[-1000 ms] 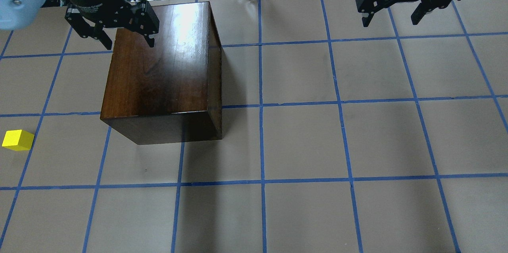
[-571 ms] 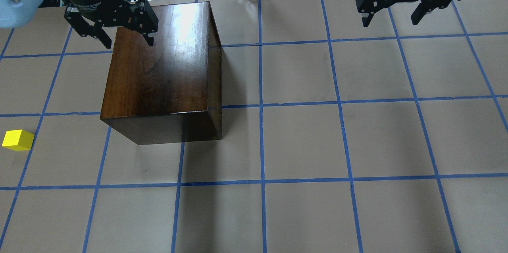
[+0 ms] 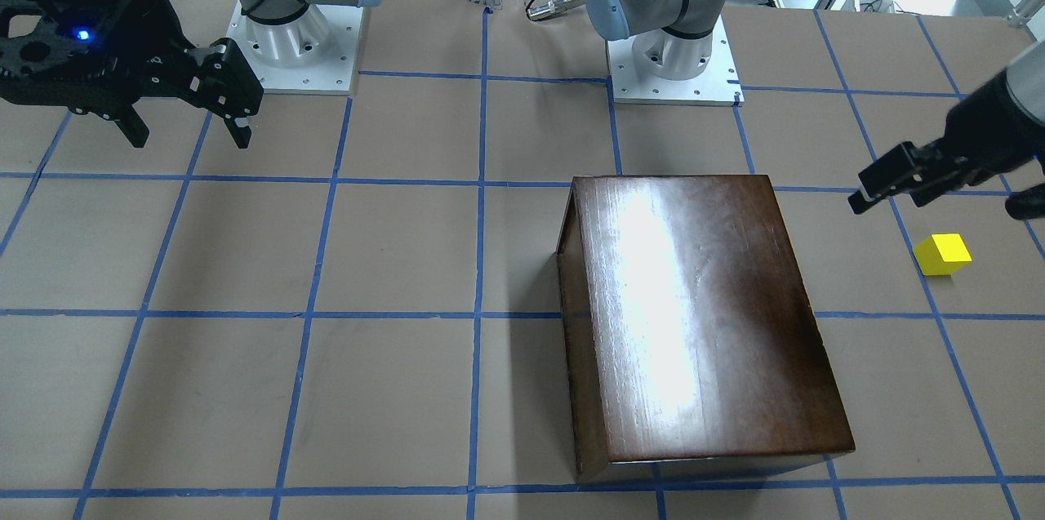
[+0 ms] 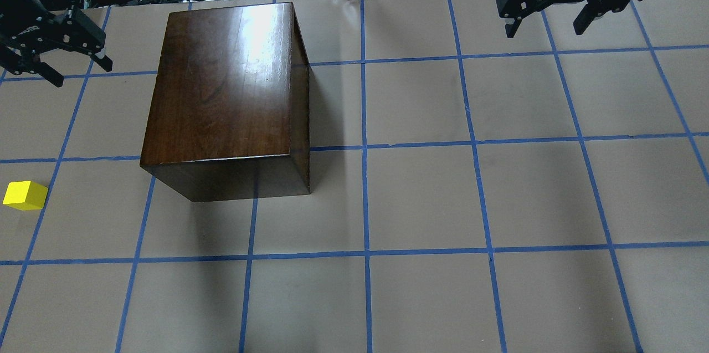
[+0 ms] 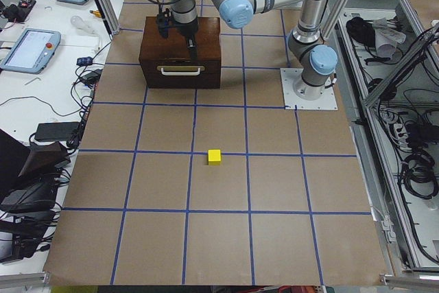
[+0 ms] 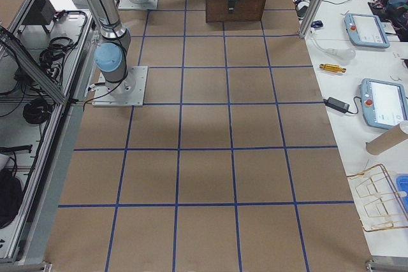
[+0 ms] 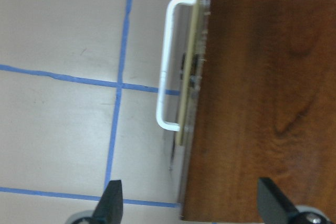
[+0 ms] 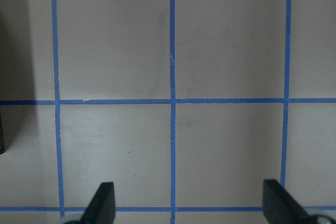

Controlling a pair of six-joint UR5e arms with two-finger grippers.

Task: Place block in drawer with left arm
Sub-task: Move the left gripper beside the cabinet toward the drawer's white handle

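Yellow and small, the block (image 4: 25,195) sits alone on the brown paper table (image 4: 421,198), well apart from the dark wooden cabinet (image 4: 221,87), out on the side its handle (image 7: 167,64) faces. The drawer (image 5: 206,73) is pushed in flush. The left gripper (image 4: 82,73) hovers over the cabinet's handle edge, fingers spread and empty, and the right gripper (image 4: 544,29) hangs spread too, far across the table.

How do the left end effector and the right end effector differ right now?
The left end effector hangs beside the cabinet, with the drawer handle in its wrist view. The right end effector hangs over gridded table paper, away from the cabinet. The left one is on the yellow block's side of the cabinet and the right one is on the opposite side. Both are open and hold nothing.
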